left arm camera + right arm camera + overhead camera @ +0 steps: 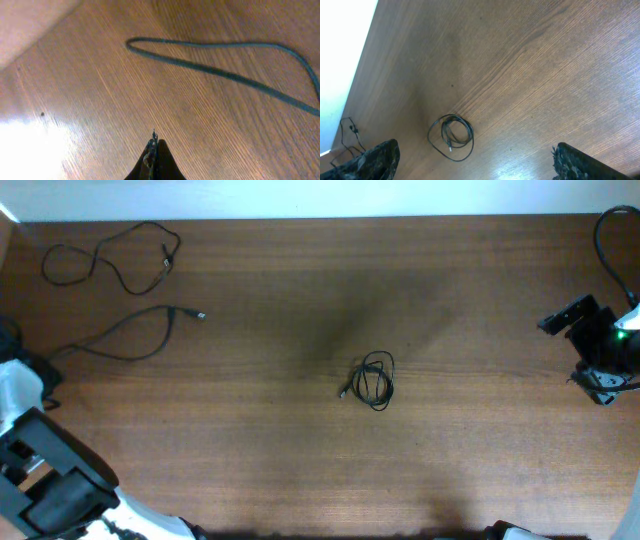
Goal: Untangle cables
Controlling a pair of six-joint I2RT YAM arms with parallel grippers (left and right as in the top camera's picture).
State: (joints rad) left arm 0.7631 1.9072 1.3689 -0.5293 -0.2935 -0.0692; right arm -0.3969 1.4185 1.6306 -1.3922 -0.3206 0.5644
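Three thin black cables lie apart on the wooden table. One wavy cable (110, 255) sits at the far left corner. A second cable (130, 335) stretches below it, and a loop of that cable (220, 72) shows in the left wrist view, ahead of my left gripper (154, 145). That gripper is shut with nothing between its fingers. The third cable (375, 380) is a small coil at mid-table, with its plug end inside the coil (451, 137). My right gripper (476, 150) stands wide open, well back from the coil and touching nothing.
The left arm (40, 470) fills the near left corner, and the right arm (600, 350) stands at the right edge with its own thick black wire (610, 240). A white wall runs along the table's far edge (320, 218).
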